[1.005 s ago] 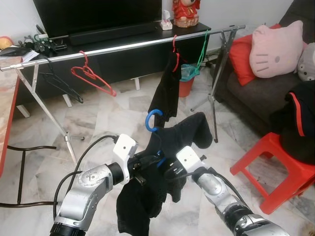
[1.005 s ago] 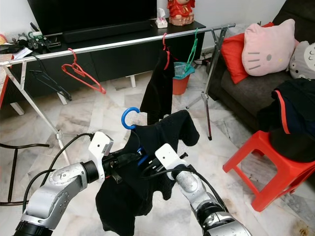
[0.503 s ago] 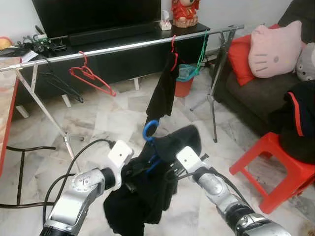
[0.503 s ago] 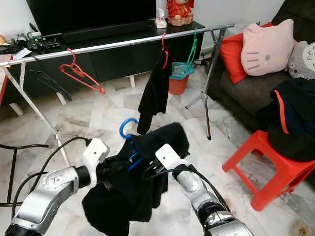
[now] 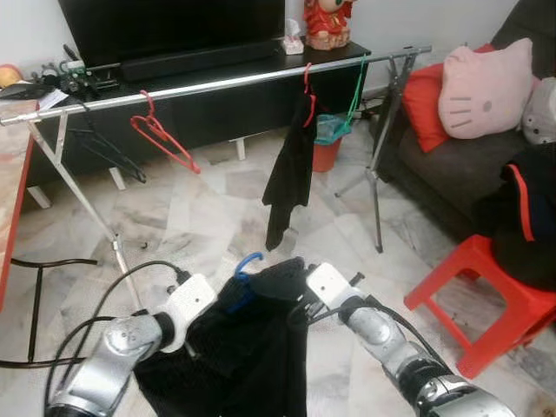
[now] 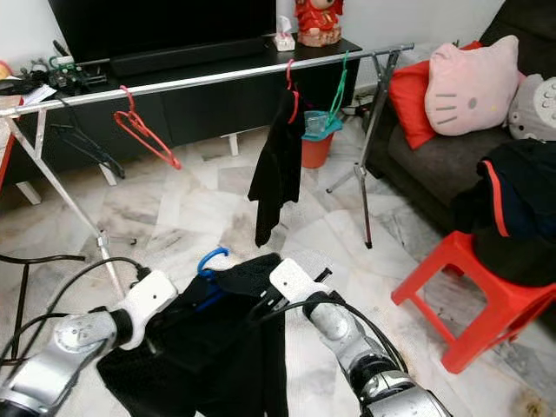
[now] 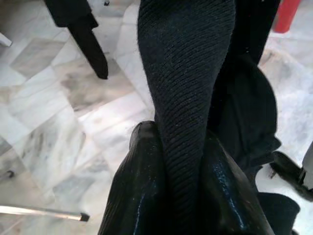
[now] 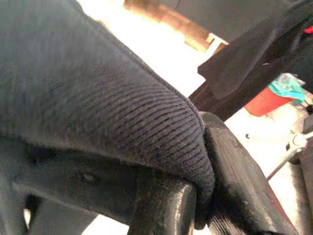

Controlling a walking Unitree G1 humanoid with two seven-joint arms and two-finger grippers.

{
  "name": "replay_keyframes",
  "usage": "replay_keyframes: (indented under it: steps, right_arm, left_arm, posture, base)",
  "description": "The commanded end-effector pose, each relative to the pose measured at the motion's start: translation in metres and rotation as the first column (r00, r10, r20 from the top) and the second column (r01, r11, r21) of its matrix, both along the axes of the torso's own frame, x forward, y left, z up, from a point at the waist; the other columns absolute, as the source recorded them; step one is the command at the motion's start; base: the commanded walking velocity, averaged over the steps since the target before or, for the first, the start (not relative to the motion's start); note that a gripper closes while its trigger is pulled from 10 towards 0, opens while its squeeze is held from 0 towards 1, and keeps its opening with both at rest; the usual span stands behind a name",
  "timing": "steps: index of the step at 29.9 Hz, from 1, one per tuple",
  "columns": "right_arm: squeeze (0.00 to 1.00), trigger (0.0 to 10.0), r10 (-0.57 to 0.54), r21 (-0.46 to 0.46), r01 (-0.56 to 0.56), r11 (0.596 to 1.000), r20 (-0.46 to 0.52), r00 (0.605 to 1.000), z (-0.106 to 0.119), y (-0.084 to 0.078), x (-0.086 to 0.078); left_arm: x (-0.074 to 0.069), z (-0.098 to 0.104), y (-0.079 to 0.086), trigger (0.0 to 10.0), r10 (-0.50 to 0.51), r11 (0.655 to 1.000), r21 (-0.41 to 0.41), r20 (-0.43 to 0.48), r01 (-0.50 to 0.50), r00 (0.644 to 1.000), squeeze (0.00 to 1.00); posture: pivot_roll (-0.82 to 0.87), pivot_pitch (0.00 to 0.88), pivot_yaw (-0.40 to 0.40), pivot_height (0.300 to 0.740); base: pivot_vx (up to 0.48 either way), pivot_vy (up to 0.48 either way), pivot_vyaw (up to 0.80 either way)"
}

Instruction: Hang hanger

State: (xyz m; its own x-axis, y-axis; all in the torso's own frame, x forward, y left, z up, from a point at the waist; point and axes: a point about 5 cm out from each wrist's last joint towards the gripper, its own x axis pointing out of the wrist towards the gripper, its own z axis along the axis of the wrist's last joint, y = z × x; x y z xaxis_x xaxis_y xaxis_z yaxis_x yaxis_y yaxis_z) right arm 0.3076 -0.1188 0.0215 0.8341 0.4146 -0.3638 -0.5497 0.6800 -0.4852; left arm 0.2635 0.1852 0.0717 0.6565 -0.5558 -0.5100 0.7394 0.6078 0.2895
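left gripper (image 7: 181, 161) is clenched on a fold of the black knit garment (image 5: 252, 347), its fingers (image 7: 142, 196) pinching ribbed cloth, likely to carry the garment's weight low in front of the robot. between the arms, the blue hanger (image 5: 245, 265) pokes its hook out of the cloth (its shoulders are buried inside). right gripper (image 8: 205, 196) grips the garment's other edge, spreading it. well ahead stands the drying rail (image 5: 217, 84), where the hanger is not yet hung.

Both eye views look forward and down from head height, sharing the clothes rail (image 5: 217, 82). Each wrist view presses close against dark garment (image 7: 186, 98).
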Motion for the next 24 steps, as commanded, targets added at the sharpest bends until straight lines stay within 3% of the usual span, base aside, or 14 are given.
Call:
replay_keyframes:
  steps: [1,7,9,14,15,17,18,20,24]
  right_arm:
    - [0.00,0.0,0.014,-0.052,-0.015,0.999,-0.013,1.000,-0.001,-0.002,0.001]
    - [0.00,0.0,0.032,-0.107,-0.036,0.994,-0.039,0.999,-0.007,-0.005,-0.003]
    - [0.00,0.0,0.032,-0.122,-0.039,0.992,-0.052,0.998,-0.009,-0.006,-0.004]
    - [0.00,0.0,0.032,-0.127,-0.038,0.991,-0.054,0.998,-0.009,-0.006,-0.004]
    - [0.00,0.0,0.031,-0.129,-0.038,0.991,-0.053,0.998,-0.009,-0.007,-0.004]
    - [0.00,0.0,0.030,-0.140,-0.037,0.989,-0.053,0.998,-0.009,-0.008,-0.003]
    - [0.00,0.0,0.028,-0.146,-0.035,0.989,-0.053,0.998,-0.008,-0.008,-0.002]
    - [0.00,0.0,0.027,-0.146,-0.035,0.989,-0.053,0.998,-0.008,-0.008,-0.002]
    - [0.00,0.0,0.043,-0.149,-0.053,0.987,-0.068,0.997,-0.008,-0.007,-0.002]
  left_arm:
    - [0.003,0.013,0.012,10.0,-0.026,1.000,-0.012,0.040,0.027,0.999,0.00]
    - [-0.010,0.020,0.016,10.0,-0.200,0.979,0.041,0.021,0.199,0.980,0.00]
    - [-0.014,0.026,0.015,10.0,-0.295,0.954,0.064,0.038,0.292,0.955,0.00]
    - [-0.018,0.028,0.016,10.0,-0.365,0.927,0.098,0.021,0.362,0.931,0.00]
    - [-0.021,0.027,0.017,10.0,-0.403,0.906,0.137,-0.006,0.400,0.915,0.00]
    - [-0.029,0.022,0.021,10.0,-0.493,0.833,0.251,-0.071,0.494,0.867,0.00]
    - [-0.032,0.022,0.021,10.0,-0.517,0.819,0.247,-0.076,0.518,0.853,0.00]
    - [-0.032,0.023,0.020,10.0,-0.516,0.824,0.234,-0.069,0.517,0.854,0.00]
    - [-0.031,0.022,0.026,10.0,-0.557,0.771,0.314,-0.090,0.555,0.825,0.00]
  posture:
    - [0.10,0.000,-0.010,0.740]
    - [0.11,0.000,-0.015,0.740]
    - [0.11,0.000,-0.018,0.740]
    - [0.11,0.000,-0.024,0.740]
    - [0.11,0.000,-0.026,0.740]
    - [0.11,0.000,-0.026,0.740]
    - [0.11,0.000,-0.026,0.740]
    - [0.11,0.000,-0.026,0.740]
    - [0.11,0.000,-0.031,0.740]
  base:
    - [0.000,0.000,0.00]
    - [0.000,0.000,0.00]
    - [0.000,0.000,0.00]
    - [0.000,0.000,0.00]
    - [0.000,0.000,0.00]
    - [0.000,0.000,0.00]
    - [0.000,0.000,0.00]
    - [0.000,0.000,0.00]
    - [0.000,0.000,0.00]
